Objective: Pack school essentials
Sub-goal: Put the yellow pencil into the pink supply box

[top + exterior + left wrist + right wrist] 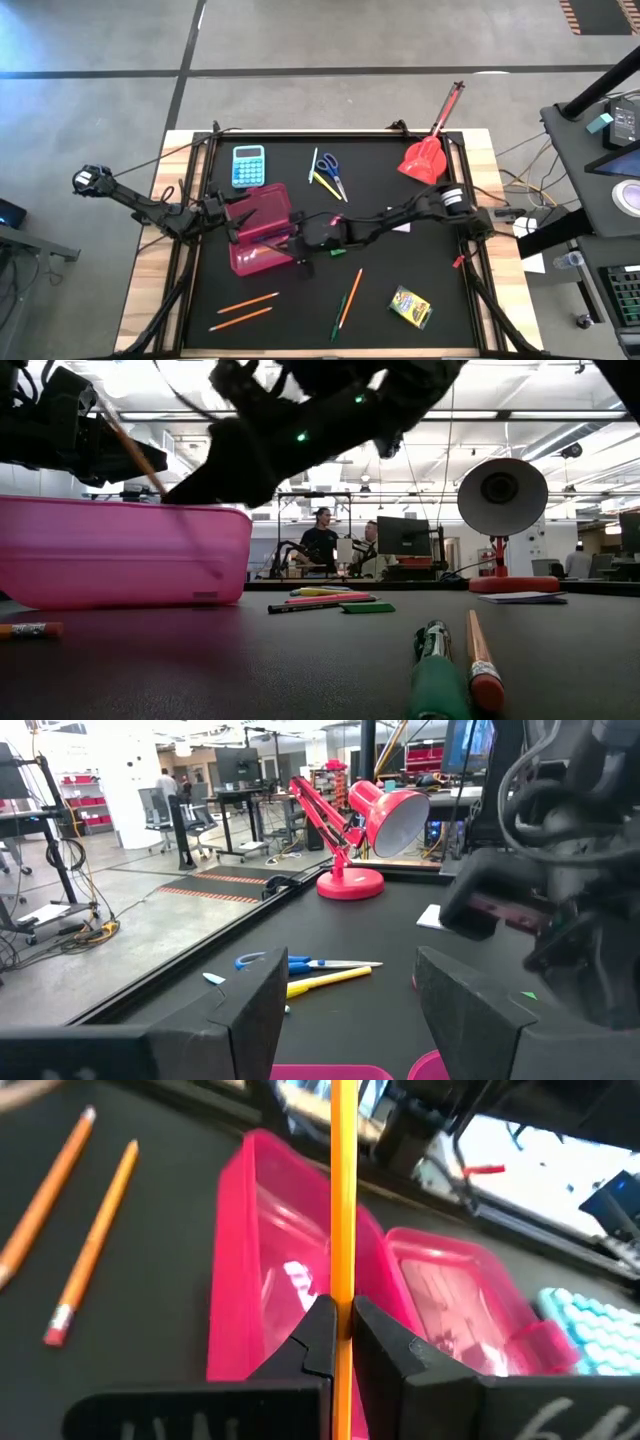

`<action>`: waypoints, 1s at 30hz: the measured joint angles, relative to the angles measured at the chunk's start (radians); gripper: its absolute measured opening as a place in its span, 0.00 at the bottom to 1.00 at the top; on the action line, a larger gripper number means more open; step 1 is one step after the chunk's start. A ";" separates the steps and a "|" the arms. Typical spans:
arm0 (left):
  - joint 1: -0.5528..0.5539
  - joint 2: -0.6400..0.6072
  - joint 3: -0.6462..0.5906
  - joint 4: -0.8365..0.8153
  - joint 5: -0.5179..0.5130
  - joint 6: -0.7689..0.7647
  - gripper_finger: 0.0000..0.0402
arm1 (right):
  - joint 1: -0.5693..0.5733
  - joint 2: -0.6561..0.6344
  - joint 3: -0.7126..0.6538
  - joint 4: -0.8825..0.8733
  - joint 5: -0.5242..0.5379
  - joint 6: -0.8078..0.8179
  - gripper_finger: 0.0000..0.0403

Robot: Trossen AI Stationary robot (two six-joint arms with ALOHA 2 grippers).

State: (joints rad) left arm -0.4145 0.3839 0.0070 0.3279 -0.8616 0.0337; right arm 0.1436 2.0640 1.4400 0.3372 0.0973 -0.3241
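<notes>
An open pink pencil box (262, 230) lies left of the table's middle, its two halves (270, 1270) side by side. My right gripper (298, 243) reaches over the box from the right, shut on an orange pencil (343, 1190). My left gripper (345, 1020) waits level and open at the box's left end, with pink rim (320, 1072) showing below its fingers. On the mat lie two orange pencils (243, 311), another pencil with a green pen (345, 305), scissors (330, 170) and a crayon box (410, 307). My right gripper pinches the orange pencil's shaft (343, 1280) between its two fingertips (318, 1325), which lie across it. The fingers come from the table's right, slanting slightly down. The pencil is lifted clear of the mat and stands tilted (130, 448) over the open box.
A blue calculator (248, 165) lies behind the box, and a yellow pen (325, 185) beside the scissors. A red desk lamp (428, 150) stands at the far right. A small green piece (335, 252) lies under the right arm. People stand in the room beyond.
</notes>
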 joint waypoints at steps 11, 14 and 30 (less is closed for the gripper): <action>0.000 0.000 0.000 0.000 0.000 0.000 0.51 | 0.000 0.066 0.150 -0.205 0.035 0.024 0.11; 0.000 0.000 0.000 0.000 0.000 0.000 0.51 | -0.002 0.061 0.151 -0.217 0.035 0.045 0.17; 0.000 0.000 0.000 0.000 0.000 0.000 0.51 | 0.056 -0.067 0.216 -0.545 0.159 0.066 0.27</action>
State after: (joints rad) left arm -0.4149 0.3840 0.0067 0.3279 -0.8616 0.0334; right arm 0.2001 1.9968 1.6563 -0.2076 0.2561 -0.2582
